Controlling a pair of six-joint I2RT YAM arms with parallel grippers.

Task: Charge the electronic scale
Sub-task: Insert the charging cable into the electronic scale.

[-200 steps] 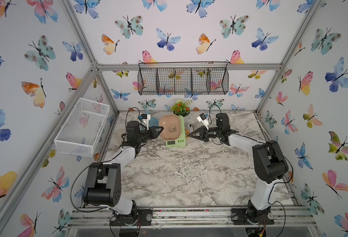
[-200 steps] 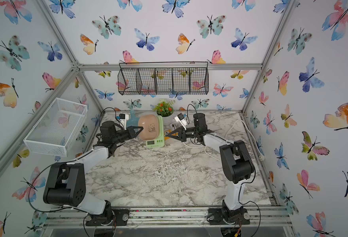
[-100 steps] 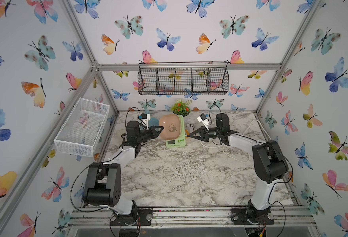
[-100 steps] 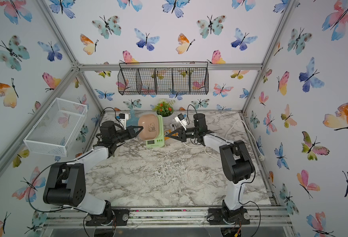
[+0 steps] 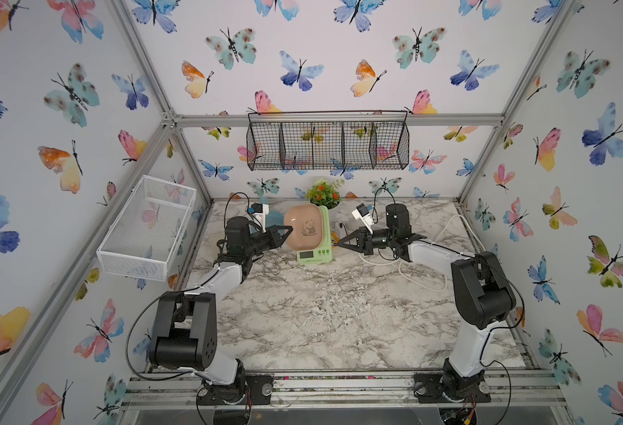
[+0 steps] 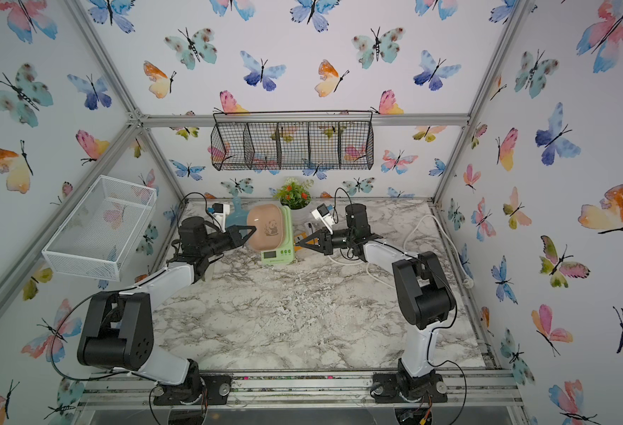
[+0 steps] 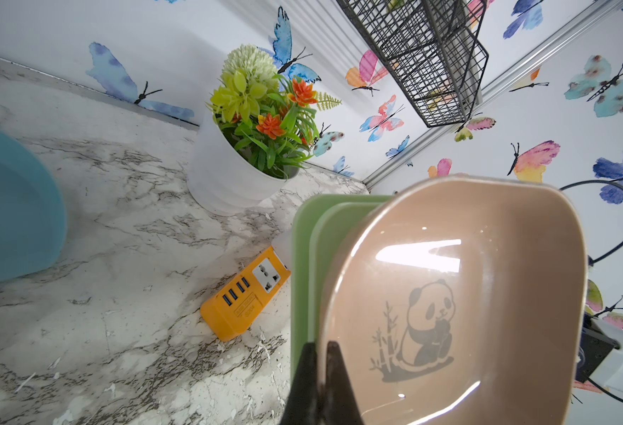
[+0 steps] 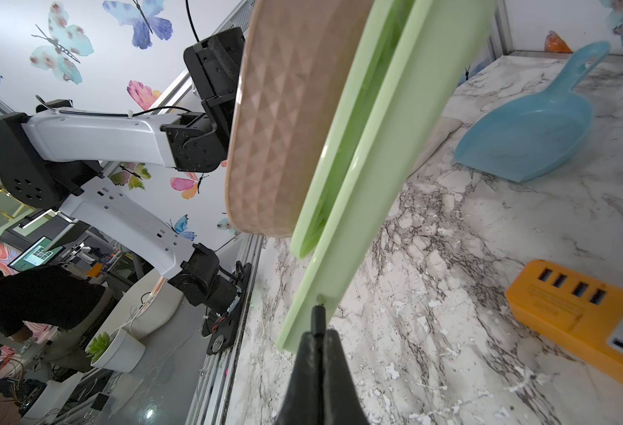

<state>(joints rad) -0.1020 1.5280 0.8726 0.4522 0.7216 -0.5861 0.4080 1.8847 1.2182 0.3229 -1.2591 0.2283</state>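
Tutor: Nothing has visibly moved this past second; the electronic scale (image 5: pixel 312 235) stands tilted at the table's (image 5: pixel 321 312) far middle: pale green body, dark screen, tan-pink panda tray (image 7: pixel 449 294).
Student: And the claws?
Tutor: The left gripper (image 7: pixel 321 344) is clenched on the tray rim; the right gripper (image 8: pixel 319 333) pinches a black plug (image 8: pixel 317 316) at the green side.

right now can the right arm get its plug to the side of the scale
Probably yes: the right pincer holds the plug, its tip at the scale's green side, nothing between. The left pincer grips the tray on the far side.
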